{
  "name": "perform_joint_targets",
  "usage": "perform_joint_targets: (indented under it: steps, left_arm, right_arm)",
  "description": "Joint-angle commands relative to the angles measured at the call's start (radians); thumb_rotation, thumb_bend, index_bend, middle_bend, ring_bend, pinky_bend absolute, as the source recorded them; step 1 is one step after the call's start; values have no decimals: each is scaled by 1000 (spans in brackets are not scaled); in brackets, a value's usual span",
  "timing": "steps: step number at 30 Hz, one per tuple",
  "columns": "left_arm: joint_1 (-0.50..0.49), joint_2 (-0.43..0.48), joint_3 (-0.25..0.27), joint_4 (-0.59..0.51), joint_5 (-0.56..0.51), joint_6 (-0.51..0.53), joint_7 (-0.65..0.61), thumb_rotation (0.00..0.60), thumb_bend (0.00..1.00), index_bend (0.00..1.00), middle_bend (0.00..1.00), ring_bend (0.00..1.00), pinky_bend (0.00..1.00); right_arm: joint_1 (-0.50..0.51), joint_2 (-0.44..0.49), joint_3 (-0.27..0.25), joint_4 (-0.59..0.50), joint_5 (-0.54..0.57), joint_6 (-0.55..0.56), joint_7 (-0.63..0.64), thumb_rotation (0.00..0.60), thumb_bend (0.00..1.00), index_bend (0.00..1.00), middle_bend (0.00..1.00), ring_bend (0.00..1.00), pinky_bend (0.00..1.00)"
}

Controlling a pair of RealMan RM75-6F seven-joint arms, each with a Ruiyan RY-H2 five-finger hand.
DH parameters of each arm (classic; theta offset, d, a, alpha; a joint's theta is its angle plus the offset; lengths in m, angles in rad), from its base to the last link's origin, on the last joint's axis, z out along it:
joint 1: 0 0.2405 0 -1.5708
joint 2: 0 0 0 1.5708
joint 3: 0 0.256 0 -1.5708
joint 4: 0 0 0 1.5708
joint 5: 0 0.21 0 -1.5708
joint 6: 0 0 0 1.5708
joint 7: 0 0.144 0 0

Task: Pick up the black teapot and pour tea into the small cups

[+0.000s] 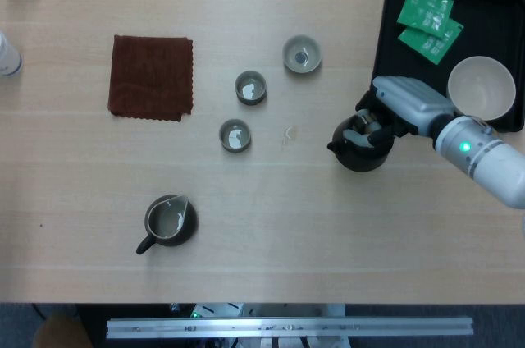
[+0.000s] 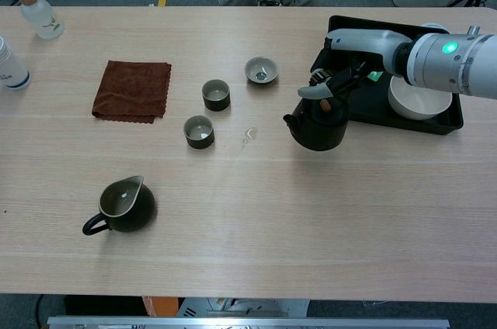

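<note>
Starting at the left of the frame, a rust-brown folded cloth (image 1: 152, 77) lies flat on the pale wooden table (image 1: 271, 225), and a dark ceramic pitcher (image 1: 168, 222) sits lower left of centre. Three small grey-green cups (image 1: 250, 87) cluster mid-frame, well apart from the round black teapot (image 1: 359, 147). It is held in the air right of centre, just beside the black tray (image 1: 385, 52), its spout pointing left. The right hand (image 2: 332, 84) grips its top. No left hand shows.
</note>
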Motion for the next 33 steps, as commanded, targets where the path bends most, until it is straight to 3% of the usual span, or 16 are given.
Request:
perform_joint_targets:
  steps: [1, 8, 19, 33]
  left_arm:
    - [0, 0, 0, 2, 0, 0, -1, 582, 296, 160, 110, 114, 132]
    - [0, -2, -1, 9, 0, 1, -8, 580, 297, 160, 110, 114, 132]
    - [6, -3, -3, 19, 6, 17, -23, 580, 297, 160, 110, 114, 132]
    - [13, 6, -1, 7, 29, 41, -20, 582, 297, 160, 110, 114, 132]
  right_arm:
    - [8, -2, -9, -12, 21, 25, -28, 446, 350, 870, 885, 874, 143]
    - [14, -1, -13, -19, 32, 70, -81, 448, 371, 870, 885, 874, 143]
    - [65, -28, -23, -34, 50, 173, -275, 454, 397, 870, 870, 868, 143]
    - [152, -143, 2, 27, 121, 260, -485, 453, 394, 870, 851, 851, 134]
